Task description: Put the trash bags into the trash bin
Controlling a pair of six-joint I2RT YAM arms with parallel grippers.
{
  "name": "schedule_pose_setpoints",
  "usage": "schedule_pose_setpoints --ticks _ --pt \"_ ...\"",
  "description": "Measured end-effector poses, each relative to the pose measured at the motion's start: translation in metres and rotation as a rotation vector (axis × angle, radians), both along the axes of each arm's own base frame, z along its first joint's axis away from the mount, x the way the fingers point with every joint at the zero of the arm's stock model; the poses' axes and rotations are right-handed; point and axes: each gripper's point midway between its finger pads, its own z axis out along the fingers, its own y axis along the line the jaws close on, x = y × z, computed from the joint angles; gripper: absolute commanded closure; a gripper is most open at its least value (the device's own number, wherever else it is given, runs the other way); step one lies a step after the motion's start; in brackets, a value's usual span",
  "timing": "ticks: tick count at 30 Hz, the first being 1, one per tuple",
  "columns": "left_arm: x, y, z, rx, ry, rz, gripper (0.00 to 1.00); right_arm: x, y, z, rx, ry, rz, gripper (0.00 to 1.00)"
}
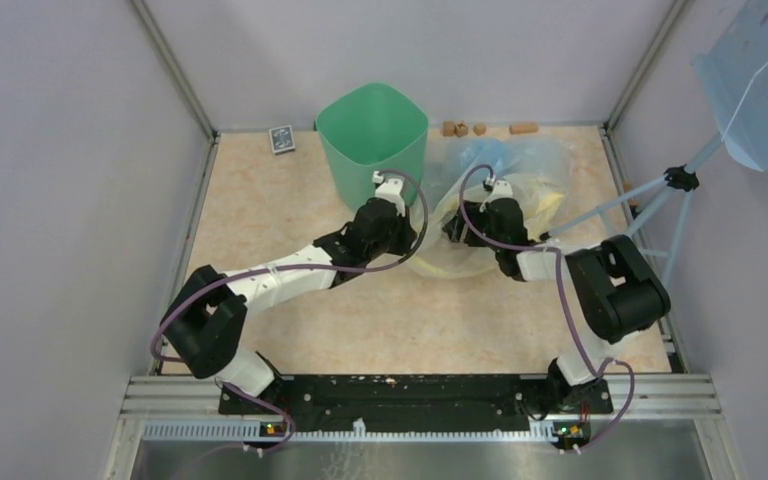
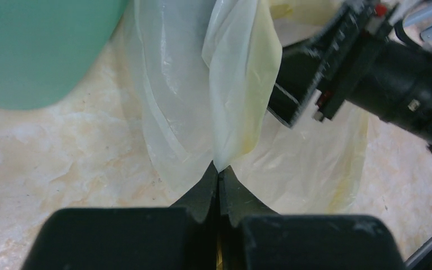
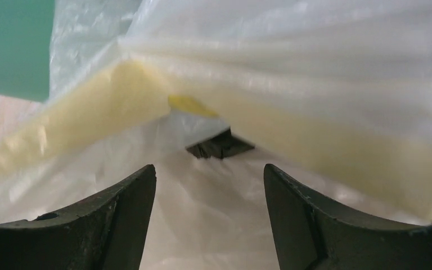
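Clearly, only the left wrist view shows the left tool [image 2: 219, 174] pinching pale plastic [image 2: 236, 84]; right tool [image 3: 209, 185] gapes, empty.

Table [image 1: 380, 320] holds bin [image 1: 360, 165], pale plastic heap [image 1: 530, 165], cards [image 1: 281, 139].

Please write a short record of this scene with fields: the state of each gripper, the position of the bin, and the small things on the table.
left gripper: shut, pinching a fold of pale translucent plastic
right gripper: open, facing the same plastic
trash bin: upright, left of the plastic, nothing seen inside
table, rear edge: small blue box, small brown blocks
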Motion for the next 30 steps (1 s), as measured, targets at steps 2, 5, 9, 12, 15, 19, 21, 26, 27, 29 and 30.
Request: schedule_pose_setpoints --ticks 2,5,9,12,15,19,21,26,27,29,30 --pt "0.001 0.001 0.006 -0.008 -0.012 0.001 1.00 -0.012 -0.004 0.004 -0.002 -0.026 0.012 0.29" --pt "0.001 0.001 0.019 -0.025 -0.041 -0.019 1.00 -0.016 -0.004 0.018 0.013 -0.082 0.031 0.31" --pt "0.002 -0.008 0.037 -0.045 -0.076 -0.070 1.00 -0.008 0.002 0.044 0.068 -0.166 0.056 0.31" --pt "0.002 -0.013 0.048 -0.056 -0.098 -0.100 1.00 0.001 0.006 0.064 0.108 -0.208 0.071 0.33" --pt "-0.001 -0.016 0.051 -0.062 -0.104 -0.131 1.00 0.012 0.011 0.089 0.150 -0.265 0.091 0.33" --pt "-0.004 -0.018 0.051 -0.059 -0.109 -0.159 1.00 0.008 0.016 0.116 0.189 -0.341 0.125 0.33" --pt "-0.005 -0.018 0.053 -0.058 -0.114 -0.165 1.00 0.001 0.015 0.121 0.198 -0.364 0.133 0.33" --pt "-0.005 -0.017 0.058 -0.059 -0.130 -0.169 1.00 -0.029 0.004 0.090 0.198 -0.325 0.126 0.36" --pt "-0.005 -0.017 0.059 -0.059 -0.133 -0.170 1.00 -0.034 0.002 0.080 0.194 -0.302 0.123 0.37" --pt "-0.004 -0.018 0.060 -0.059 -0.138 -0.172 0.99 -0.043 -0.003 0.062 0.186 -0.256 0.108 0.38" --pt "-0.005 -0.018 0.061 -0.060 -0.139 -0.175 0.99 -0.044 -0.004 0.057 0.184 -0.244 0.101 0.38"
